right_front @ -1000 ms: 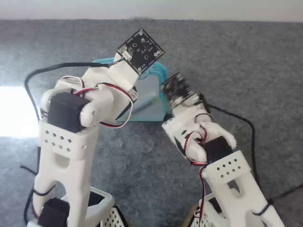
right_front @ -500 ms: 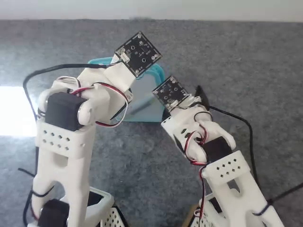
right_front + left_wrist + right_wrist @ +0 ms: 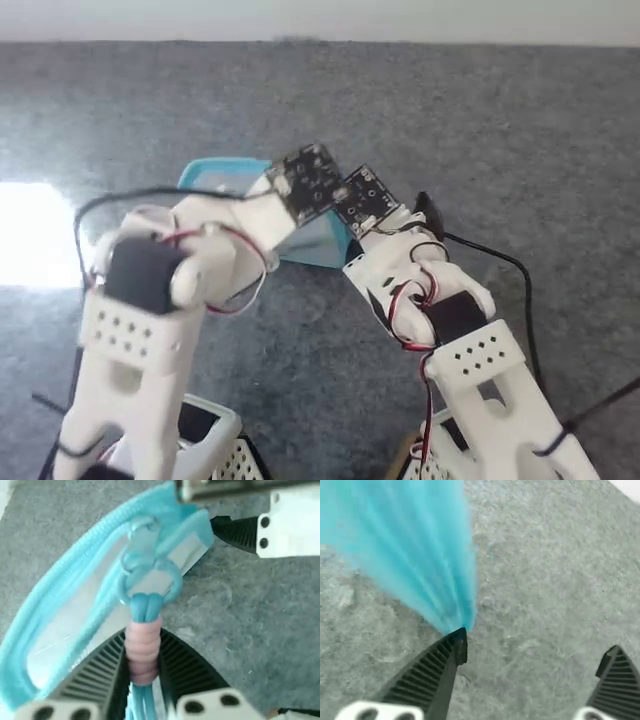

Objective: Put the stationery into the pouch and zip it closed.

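– Grey felt (image 3: 500, 130) all over that table. What's the left gripper (image 3: 143, 662) got?

– It's clamped on the pink bead (image 3: 143, 645) of the pull cord (image 3: 150, 597). Its black ribbed fingers (image 3: 107, 667) are pressed to either side of the bead. The turquoise cord loops out of the bead and runs up to the top edge of the pouch (image 3: 65, 610).

– And the right gripper (image 3: 538, 645)?

– Spread wide, holding nothing. One fingertip (image 3: 457, 642) touches the pouch's edge, and the other hangs well apart from it over bare felt.

– Where's the pouch sitting?

– Mid-table, between the two wrists. It's turquoise with a clear panel. From above, most of it is under the left arm (image 3: 150, 290), and its far left corner pokes out past that arm. The right arm (image 3: 440, 310) leans in from the near right and meets the pouch's right end.

– Is it zipped?

– Can't tell from where I stand. I can't make out what's inside it either.
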`<action>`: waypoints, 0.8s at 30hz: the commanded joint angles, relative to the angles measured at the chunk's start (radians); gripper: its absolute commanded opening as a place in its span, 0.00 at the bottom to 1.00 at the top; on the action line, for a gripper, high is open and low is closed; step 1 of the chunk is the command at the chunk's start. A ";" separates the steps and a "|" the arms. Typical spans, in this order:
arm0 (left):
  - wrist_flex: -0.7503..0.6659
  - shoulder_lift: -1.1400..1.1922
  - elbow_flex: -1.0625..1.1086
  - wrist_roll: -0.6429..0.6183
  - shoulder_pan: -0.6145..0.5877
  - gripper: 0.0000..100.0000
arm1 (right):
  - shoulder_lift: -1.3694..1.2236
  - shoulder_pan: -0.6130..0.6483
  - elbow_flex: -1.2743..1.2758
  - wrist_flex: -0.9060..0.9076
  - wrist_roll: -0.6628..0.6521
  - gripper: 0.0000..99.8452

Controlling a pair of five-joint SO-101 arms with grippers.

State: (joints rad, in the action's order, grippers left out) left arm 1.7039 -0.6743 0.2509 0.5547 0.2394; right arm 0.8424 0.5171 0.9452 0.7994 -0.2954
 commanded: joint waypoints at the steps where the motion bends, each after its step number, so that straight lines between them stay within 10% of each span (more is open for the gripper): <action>1: -0.058 -0.075 0.117 -0.061 0.005 0.01 | 0.028 0.051 -0.009 0.031 0.000 0.40; 17: -0.172 -0.219 0.283 -0.167 0.015 0.01 | 0.351 0.237 -0.006 0.341 0.097 0.40; 24: -0.190 -0.219 0.286 -0.173 0.015 0.01 | 0.463 0.255 0.091 0.174 0.175 0.40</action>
State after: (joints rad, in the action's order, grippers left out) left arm 1.5367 -0.8830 0.5363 0.3982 0.2516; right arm 1.2873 0.7595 1.0219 1.0679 -0.1389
